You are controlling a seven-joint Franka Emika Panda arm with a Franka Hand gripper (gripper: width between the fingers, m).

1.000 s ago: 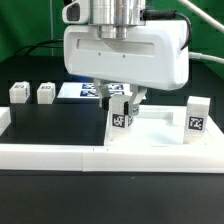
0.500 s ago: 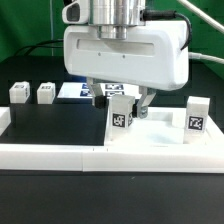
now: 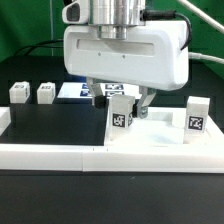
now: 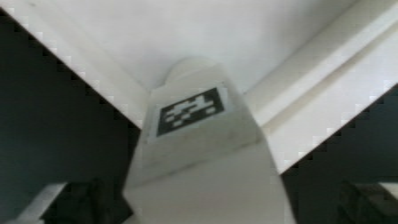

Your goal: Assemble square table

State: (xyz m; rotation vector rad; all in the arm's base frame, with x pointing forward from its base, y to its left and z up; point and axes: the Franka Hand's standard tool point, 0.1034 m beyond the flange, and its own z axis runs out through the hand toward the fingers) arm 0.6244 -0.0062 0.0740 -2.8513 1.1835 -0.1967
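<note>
While the claw [image 3: 128,100] hangs low over the white tabletop [image 3: 160,128], its two fingers stand wide apart and grip nothing. Between them stands one white leg [image 3: 121,117], upright on the tabletop near the corner at the exterior view's left, with its black-and-white tag facing the camera. In the wrist view the leg [image 4: 199,150] fills the middle, and a dark finger [image 4: 75,203] shows on each side of it with a gap, so the leg is let go.

A second leg [image 3: 196,118] stands on the tabletop at the exterior view's right. Two more legs [image 3: 19,92] and [image 3: 45,93] wait on the black table [image 3: 55,125], well apart from the tabletop. The low white wall [image 3: 60,155] runs along the front, and the marker board [image 3: 75,91] lies behind.

This step looks like letting go of a leg that has just been fixed. To do it well, the claw should go straight up, not sideways, so no finger bumps the leg and tips it. I cannot tell if the leg sits all the way down in its hole, so a slow lift is safest. Next would be one of the loose legs.
</note>
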